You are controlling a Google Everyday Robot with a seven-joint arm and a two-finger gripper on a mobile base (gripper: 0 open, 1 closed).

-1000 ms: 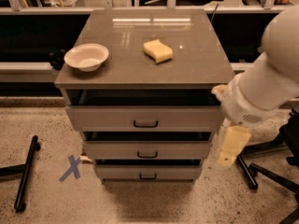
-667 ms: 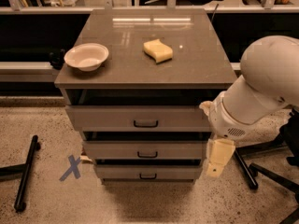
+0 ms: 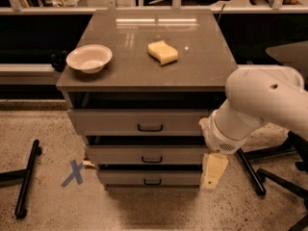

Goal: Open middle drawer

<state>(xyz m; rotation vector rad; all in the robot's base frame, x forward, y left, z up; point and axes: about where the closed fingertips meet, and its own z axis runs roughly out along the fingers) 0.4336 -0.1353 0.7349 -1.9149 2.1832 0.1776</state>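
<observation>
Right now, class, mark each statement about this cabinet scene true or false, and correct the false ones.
1. The white bowl sits on the cabinet top. True.
2. The yellow sponge lies inside the bowl. False: it lies on the top, apart from the bowl.
3. The claw is on the middle drawer handle. False: it hangs at the cabinet's right edge, away from the handle.
4. A blue X marks the floor. True.

Dim, warm light falls from overhead. Two pale glare strips streak the worktop (image 3: 134, 76) at its far end. Shadow pools on the floor (image 3: 159, 211) under the cabinet (image 3: 110, 123). The claw (image 3: 214, 171) hangs lit beside its lower right.
</observation>
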